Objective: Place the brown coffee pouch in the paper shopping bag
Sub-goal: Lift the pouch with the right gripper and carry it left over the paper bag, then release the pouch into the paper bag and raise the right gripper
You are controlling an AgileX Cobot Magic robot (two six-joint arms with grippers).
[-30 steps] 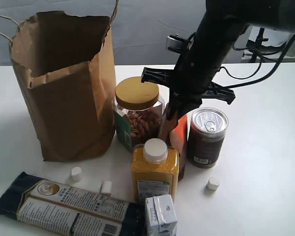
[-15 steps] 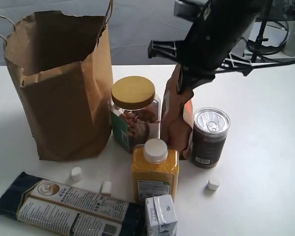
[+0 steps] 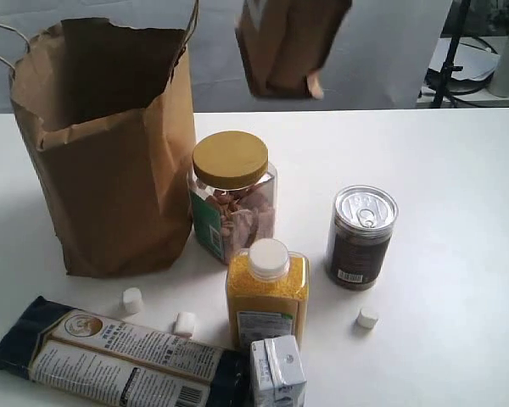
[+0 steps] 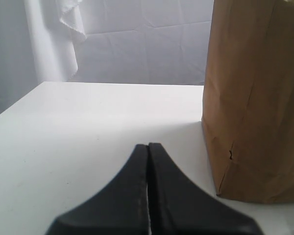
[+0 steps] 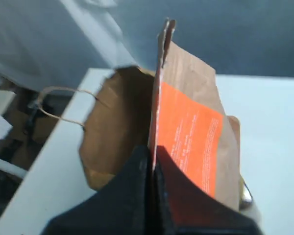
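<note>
The brown coffee pouch (image 3: 288, 42) hangs high in the air at the top of the exterior view, right of the bag's mouth. In the right wrist view its orange panel (image 5: 186, 139) faces the camera. My right gripper (image 5: 152, 152) is shut on the pouch's edge; the gripper itself is above the exterior frame. The paper shopping bag (image 3: 110, 144) stands open and upright at the left, and its mouth (image 5: 120, 117) shows behind the pouch. My left gripper (image 4: 148, 147) is shut and holds nothing, low over the table beside the paper shopping bag (image 4: 255, 98).
A nut jar with a yellow lid (image 3: 233, 191), a dark can with a pull-tab lid (image 3: 360, 237), a yellow bottle with a white cap (image 3: 267, 292), a small carton (image 3: 277, 373) and a long printed packet (image 3: 119, 360) stand near the bag. Small white cubes (image 3: 367, 318) lie about.
The right gripper has lifted the pouch from between the jar and can straight up, to the exterior frame's top. The bag and other items have stayed put.
</note>
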